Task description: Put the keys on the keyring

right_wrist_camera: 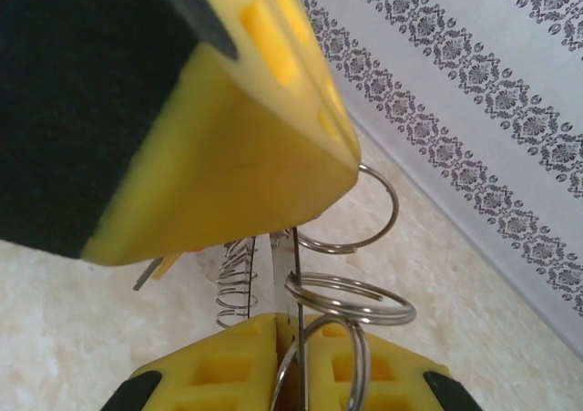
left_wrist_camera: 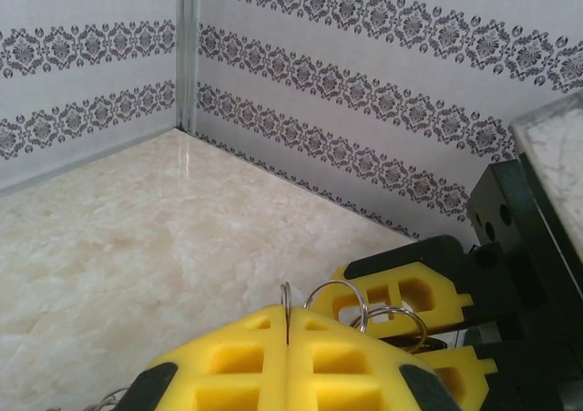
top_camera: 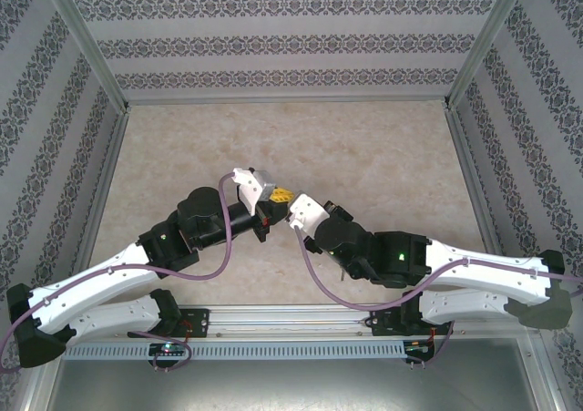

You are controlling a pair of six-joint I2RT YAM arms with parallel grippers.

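Beige marbled counter lies under both arms, seen from above. The left arm and right arm reach inward from the near edge with elbows low. Their wrists meet over the middle of the counter, and the two sets of jaws stand tip to tip. A patch of yellow fingers shows where they meet; what sits between them is too small to make out from here.

From the left wrist, the left jaws are closed. Their yellow fingers press together at the bottom edge. A thin grey edge of the keyring stands upright out of the seam, so they are gripping it. Wire loops curl off its rim to the right, just beside the right fingers.

From the right wrist, the right jaws are also closed on the keyring. Its flat strip rises upright from between the right fingers. It runs up to the left fingers, which tilt in from above and clamp its upper part. Loops fan out to the right of the strip, and a tighter row hangs to its left. A small yellow and grey scrap peeks out below the left fingers; I cannot tell whether it is one of the keys.
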